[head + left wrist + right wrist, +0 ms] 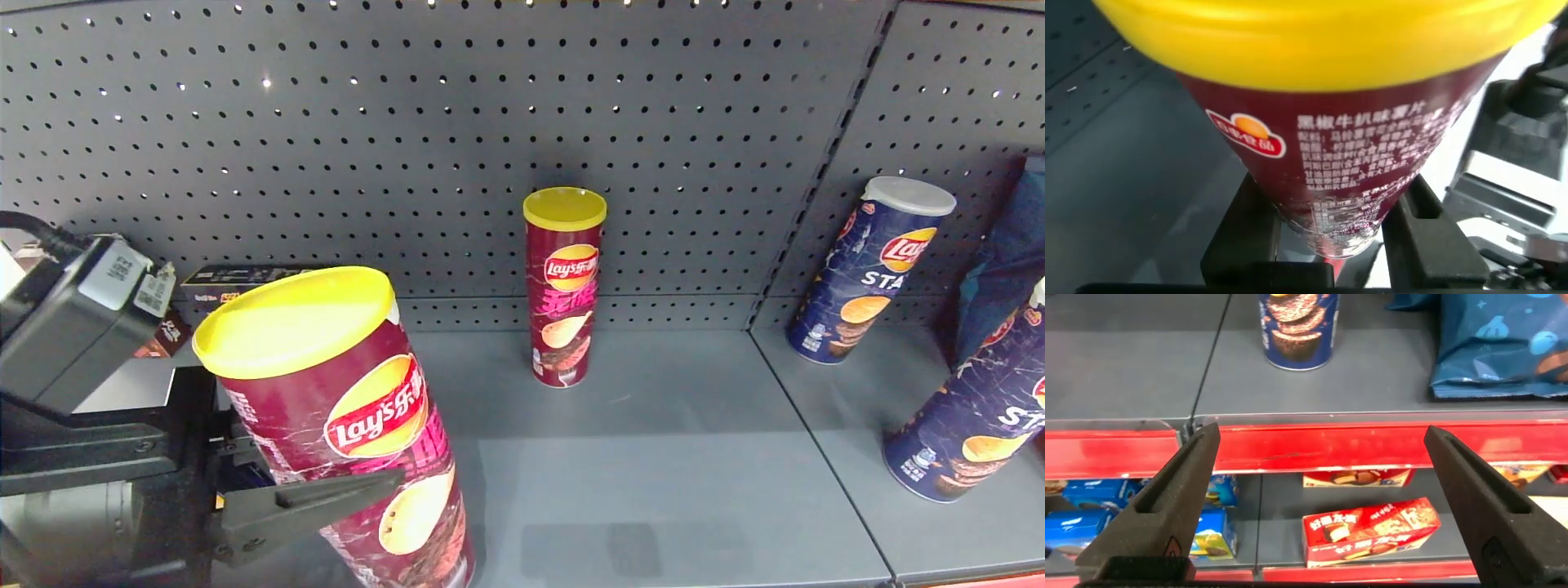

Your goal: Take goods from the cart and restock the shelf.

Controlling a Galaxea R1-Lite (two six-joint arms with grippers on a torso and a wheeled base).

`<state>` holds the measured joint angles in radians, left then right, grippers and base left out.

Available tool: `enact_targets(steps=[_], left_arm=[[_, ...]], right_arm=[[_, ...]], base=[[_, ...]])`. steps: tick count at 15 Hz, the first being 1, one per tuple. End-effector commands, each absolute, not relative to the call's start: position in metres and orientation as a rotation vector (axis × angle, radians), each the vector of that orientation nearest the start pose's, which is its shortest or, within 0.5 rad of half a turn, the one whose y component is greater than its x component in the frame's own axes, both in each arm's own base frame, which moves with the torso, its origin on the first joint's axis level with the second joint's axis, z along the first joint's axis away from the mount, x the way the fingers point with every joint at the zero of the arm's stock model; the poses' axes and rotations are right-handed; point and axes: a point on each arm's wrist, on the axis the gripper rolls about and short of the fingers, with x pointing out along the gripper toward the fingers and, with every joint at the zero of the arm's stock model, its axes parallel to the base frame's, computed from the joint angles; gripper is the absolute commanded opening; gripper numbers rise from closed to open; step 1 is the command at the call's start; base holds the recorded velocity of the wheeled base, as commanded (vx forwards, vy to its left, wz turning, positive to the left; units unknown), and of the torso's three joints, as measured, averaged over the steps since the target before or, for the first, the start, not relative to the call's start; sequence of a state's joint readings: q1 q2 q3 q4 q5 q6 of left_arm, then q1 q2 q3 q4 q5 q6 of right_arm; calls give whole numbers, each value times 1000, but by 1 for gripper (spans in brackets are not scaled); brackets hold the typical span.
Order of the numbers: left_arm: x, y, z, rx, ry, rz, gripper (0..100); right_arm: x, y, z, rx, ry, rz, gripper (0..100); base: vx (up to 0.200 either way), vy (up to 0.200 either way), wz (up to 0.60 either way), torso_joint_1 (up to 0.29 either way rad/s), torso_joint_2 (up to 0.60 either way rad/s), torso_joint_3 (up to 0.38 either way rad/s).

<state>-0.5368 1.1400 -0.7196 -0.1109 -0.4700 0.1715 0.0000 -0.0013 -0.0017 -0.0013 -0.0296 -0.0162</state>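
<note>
Step in hand: placing, by my reading. Red can [343,408] with a yellow lid sits pinched between the jaws of the left gripper [1331,245], over the front left corner of the shelf [669,474].

Already stocked: 1 matching red can [563,294], upright at the shelf's back edge, near its middle. 2 blue cans [869,269] [971,416] stand in the next bay to the right, beside a blue bag [1008,261].

Right gripper [1323,437]: jaws spread wide, holding nothing, level with the shelf's red front edge.

Next move, as judged: carry the held can deeper toward the back edge, set it down upright just beside its twin without knocking it, then spread the jaws.

Hard to make out:
- The held can's base is cut off at the picture's lower edge, so whether it touches the shelf cannot be told.
- The far jaw is hidden behind the can in the head view.
- A dark box [237,282] at the back left is mostly covered by the lid.
</note>
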Motion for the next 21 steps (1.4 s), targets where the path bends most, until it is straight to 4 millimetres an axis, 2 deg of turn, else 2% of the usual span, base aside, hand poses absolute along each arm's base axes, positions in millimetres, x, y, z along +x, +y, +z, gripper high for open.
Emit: enact_targets(steps=[1, 5, 6, 7, 9, 11, 14, 21], left_arm=[[131, -90, 240, 173, 232, -1004, 0], [130, -88, 243, 182, 223, -941, 0], [130, -88, 243, 182, 222, -938, 0], [131, -88, 244, 182, 222, -936, 0], [130, -87, 236, 183, 247, -937, 0], [129, -87, 229, 183, 267, -938, 0], [129, -86, 231, 183, 261, -936, 0], [130, -85, 229, 177, 268, -928, 0]], right_arm=[[-23, -1, 76, -17, -1, -28, 100], [-22, -1, 77, -25, 7, -40, 100], [-30, 0, 141, 0, -112, -20, 100], [-13, 0, 174, 51, -31, 30, 100], [-20, 1, 202, 32, -86, 156, 100], [-22, 3, 207, -3, -86, 345, 100], [-28, 5, 221, 23, -87, 514, 100], [4, 13, 237, 38, 37, 733, 100]], base=[[0, 0, 0, 0, 0, 0], [0, 0, 0, 0, 0, 0], [0, 0, 0, 0, 0, 0], [0, 0, 0, 0, 0, 0], [0, 0, 0, 0, 0, 0], [0, 0, 0, 0, 0, 0], [0, 0, 0, 0, 0, 0], [0, 0, 0, 0, 0, 0]])
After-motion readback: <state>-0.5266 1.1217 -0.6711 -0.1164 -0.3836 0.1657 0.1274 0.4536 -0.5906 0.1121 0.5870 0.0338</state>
